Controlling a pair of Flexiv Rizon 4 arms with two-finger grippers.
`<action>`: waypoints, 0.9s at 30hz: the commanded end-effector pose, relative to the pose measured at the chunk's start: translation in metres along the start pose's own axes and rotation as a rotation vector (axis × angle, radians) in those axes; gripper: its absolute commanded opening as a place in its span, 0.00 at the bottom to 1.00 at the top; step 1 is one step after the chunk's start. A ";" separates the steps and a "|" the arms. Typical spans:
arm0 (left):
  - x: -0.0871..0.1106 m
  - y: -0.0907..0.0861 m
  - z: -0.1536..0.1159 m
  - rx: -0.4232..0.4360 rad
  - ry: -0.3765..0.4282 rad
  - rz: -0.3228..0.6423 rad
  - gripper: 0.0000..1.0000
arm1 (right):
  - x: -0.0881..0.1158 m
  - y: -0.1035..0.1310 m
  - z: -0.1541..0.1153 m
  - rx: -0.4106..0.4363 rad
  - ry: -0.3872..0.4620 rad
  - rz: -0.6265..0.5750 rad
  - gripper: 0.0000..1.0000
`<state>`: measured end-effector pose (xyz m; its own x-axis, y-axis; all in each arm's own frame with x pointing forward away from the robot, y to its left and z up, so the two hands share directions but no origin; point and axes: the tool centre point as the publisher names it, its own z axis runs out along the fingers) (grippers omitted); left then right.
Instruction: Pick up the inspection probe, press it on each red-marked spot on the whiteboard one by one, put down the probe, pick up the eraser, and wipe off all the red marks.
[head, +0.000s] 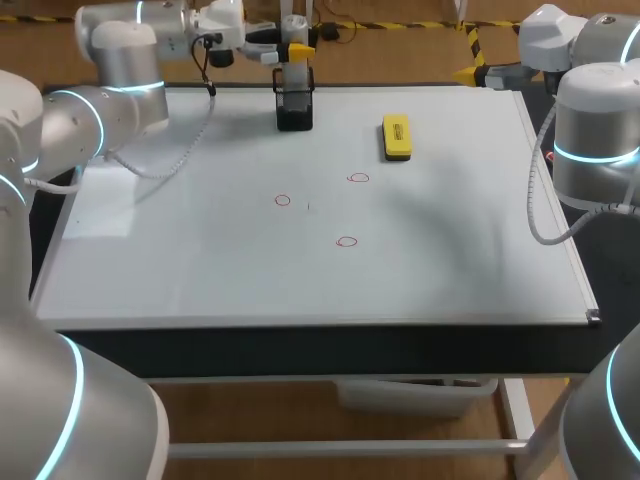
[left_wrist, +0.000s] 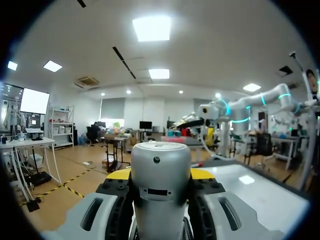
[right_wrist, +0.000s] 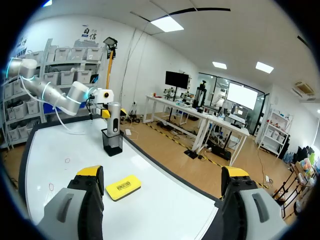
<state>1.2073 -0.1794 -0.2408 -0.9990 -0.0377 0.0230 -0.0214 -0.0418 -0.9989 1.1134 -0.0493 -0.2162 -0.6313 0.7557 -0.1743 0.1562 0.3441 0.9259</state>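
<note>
- Probe (left_wrist: 160, 165) is gripped by the left claw (left_wrist: 161, 173), with one finger pressed on each side.
- It is held upright at the black holder (head: 294, 105), at the far edge of the desk (head: 200, 270).
- The right claw (right_wrist: 162, 172) is held wide open with nothing in it; the yellow eraser (right_wrist: 123, 187) lies ahead of it.
- The probe should be lifted straight up until it is out of the holder, then pressed softly on the nearest red mark (head: 282, 200).
- Its tip is hidden, but it is still in the holder.
</note>
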 end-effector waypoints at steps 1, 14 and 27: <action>-0.007 -0.009 -0.002 -0.014 0.102 0.004 0.00 | 0.000 0.000 0.000 0.002 0.001 0.000 1.00; 0.003 -0.034 -0.001 -0.023 0.099 0.029 0.00 | 0.000 0.000 0.000 0.002 0.001 0.000 1.00; 0.016 -0.058 -0.009 0.019 0.044 0.023 0.00 | 0.000 0.000 0.000 0.002 0.001 0.000 1.00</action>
<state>1.1982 -0.1700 -0.1871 -0.9998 0.0215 -0.0015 0.0001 -0.0637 -0.9980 1.1134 -0.0493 -0.2162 -0.6313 0.7557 -0.1743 0.1562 0.3441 0.9258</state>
